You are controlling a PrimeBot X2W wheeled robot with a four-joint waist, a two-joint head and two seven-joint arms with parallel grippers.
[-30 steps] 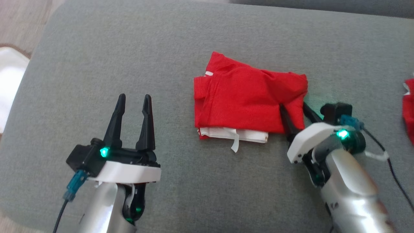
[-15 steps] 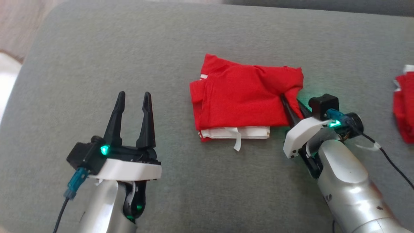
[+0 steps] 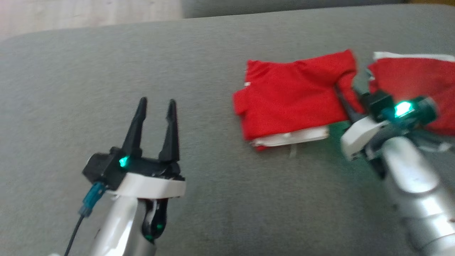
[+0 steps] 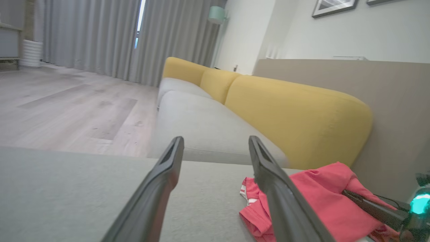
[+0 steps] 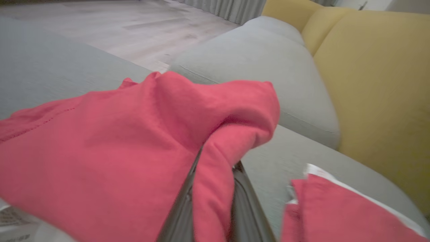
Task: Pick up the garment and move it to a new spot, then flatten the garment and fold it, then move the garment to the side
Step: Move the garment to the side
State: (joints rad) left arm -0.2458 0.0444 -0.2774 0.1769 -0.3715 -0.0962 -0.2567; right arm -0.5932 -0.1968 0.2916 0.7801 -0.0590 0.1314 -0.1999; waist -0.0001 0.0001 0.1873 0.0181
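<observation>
Your right gripper (image 3: 345,93) is clamped on the garment (image 3: 291,99). In the right wrist view a soft ridge of red cloth sits pinched between the two dark fingers. The hold is on the edge nearest that gripper. The rest of the fold lies ahead of the fingers and to their left, flat on the grey cushion (image 3: 213,64). Its long axis runs away from the gripper toward the left arm, so I'd judge that a pull to the side would trail the packet lengthwise behind the pinched end, which is bunched and lifted.

Your left gripper (image 3: 157,103) stands wide open and holds nothing. It is well apart from the garment, which lies ahead of it and off to its right. The right arm is the nearer one.

Just to the right gripper's other side lies a second red cloth (image 3: 416,78) with a white edge, close to the held corner. You can't tell whether the two touch.

The garment is thin, limp knit, folded to a rough rectangle, with a white layer and a small tag showing along the edge nearer the robot. The cushion is a coarse weave that I expect will resist sliding.
</observation>
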